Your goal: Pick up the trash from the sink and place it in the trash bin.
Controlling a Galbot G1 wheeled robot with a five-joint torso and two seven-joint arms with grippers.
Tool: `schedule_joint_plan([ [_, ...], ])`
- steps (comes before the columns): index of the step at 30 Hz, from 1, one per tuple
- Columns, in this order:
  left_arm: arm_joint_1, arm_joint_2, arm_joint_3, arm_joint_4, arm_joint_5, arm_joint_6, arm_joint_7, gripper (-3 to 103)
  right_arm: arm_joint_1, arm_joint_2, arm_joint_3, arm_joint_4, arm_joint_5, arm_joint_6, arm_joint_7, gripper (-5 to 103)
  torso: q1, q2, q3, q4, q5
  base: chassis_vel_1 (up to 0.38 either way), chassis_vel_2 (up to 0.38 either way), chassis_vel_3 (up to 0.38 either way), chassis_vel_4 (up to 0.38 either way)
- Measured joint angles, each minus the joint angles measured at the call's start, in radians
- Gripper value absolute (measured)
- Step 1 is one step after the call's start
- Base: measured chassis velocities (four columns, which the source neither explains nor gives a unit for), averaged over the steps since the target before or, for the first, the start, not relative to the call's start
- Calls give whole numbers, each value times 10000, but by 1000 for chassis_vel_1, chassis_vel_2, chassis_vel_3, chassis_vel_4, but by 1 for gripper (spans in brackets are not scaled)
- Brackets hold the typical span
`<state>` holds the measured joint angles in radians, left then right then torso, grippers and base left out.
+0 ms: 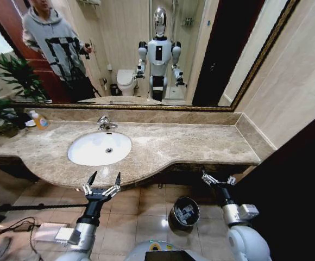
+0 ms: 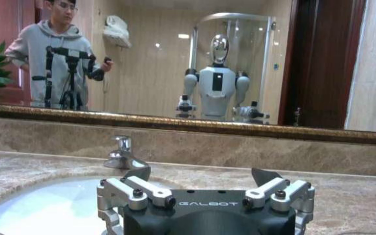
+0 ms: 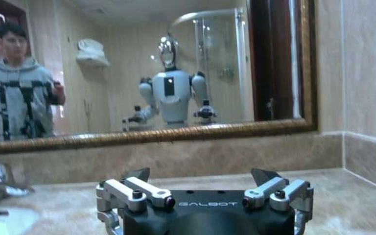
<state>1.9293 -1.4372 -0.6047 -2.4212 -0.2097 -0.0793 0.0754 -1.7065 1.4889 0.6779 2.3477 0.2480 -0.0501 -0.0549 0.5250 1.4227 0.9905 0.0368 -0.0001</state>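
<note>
Left gripper, fingers spread wide and holding nothing, hovers at the countertop's front edge before the sink. Right gripper, likewise open and empty, hovers above counter height near the front-right corner. Trash bin stands on the floor between them, its contents indistinct.

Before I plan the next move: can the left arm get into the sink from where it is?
Probably yes. The left gripper hangs open at the counter's front edge, just before the sink, with nothing between them.

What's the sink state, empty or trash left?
Looks empty: the sink basin shows bare white around the drain.
</note>
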Motion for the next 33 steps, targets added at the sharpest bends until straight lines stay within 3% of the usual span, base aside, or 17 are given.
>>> schedule_joint_plan([
  [5, 0, 0, 0, 0, 0, 0, 0, 100, 414, -106, -422, 270, -159, -555, 495, 100, 0, -1, 0, 0, 0, 0, 0, 0, 0],
  [12, 0, 0, 0, 0, 0, 0, 0, 100, 693, -216, -554, 120, -625, -743, 840, 100, 1, -1, 1, 0, 1, 0, 0, 0, 0],
  [33, 0, 0, 0, 0, 0, 0, 0, 100, 449, -112, -469, 329, -799, -789, 721, 100, 1, -1, 0, 0, 0, 0, 0, 0, 0],
])
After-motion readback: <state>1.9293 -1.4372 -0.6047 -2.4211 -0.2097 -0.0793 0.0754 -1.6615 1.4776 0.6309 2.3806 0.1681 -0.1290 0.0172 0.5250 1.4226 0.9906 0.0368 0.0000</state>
